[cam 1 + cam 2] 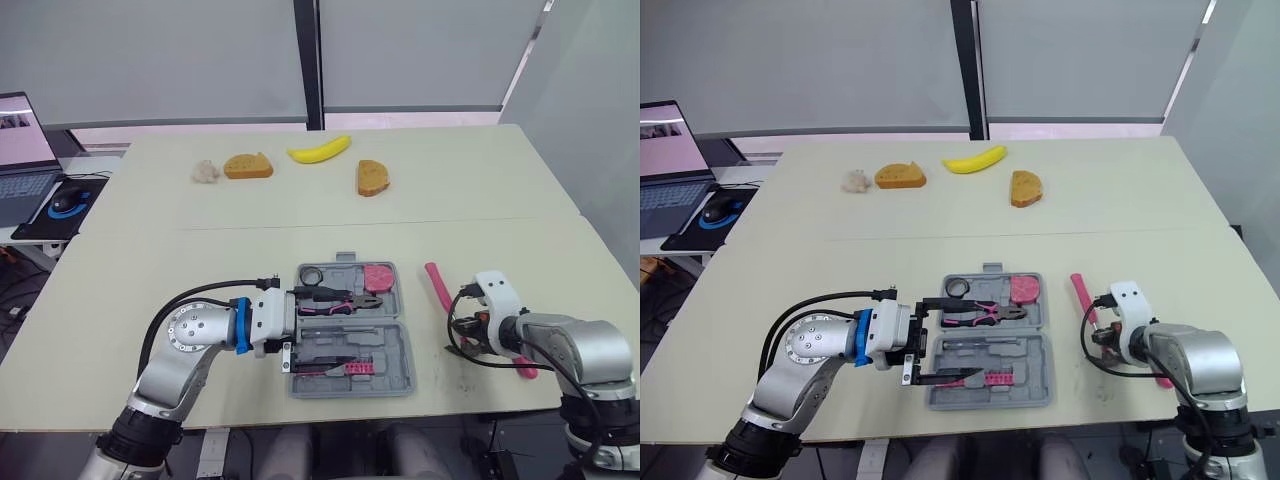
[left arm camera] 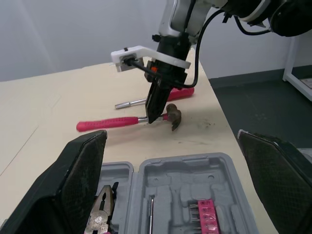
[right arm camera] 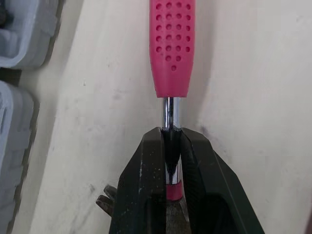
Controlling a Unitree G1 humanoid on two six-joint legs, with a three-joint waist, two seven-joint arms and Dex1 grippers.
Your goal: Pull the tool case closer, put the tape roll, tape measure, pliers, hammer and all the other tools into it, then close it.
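Observation:
The grey tool case (image 1: 398, 352) lies open near the table's front edge. Its far half holds the tape roll (image 1: 310, 274), the pink tape measure (image 1: 378, 276) and the pliers (image 1: 335, 300). A pink bit holder (image 1: 360, 368) sits in the near half. My left gripper (image 1: 343, 328) is open over the case's left side, its fingers (image 2: 73, 185) spread wide with nothing between them. Right of the case, the pink-handled hammer (image 1: 438, 286) lies low at the table. My right gripper (image 3: 170, 134) is shut on its metal shaft, just behind the head (image 2: 173, 117).
A pink-handled screwdriver (image 2: 180, 92) lies beside the hammer on its far side from the case. A banana (image 1: 320, 150), two pieces of bread (image 1: 248, 166) (image 1: 372, 177) and a pale lump (image 1: 205, 172) lie at the far side. A laptop (image 1: 25, 150) and mouse (image 1: 65, 200) sit far left.

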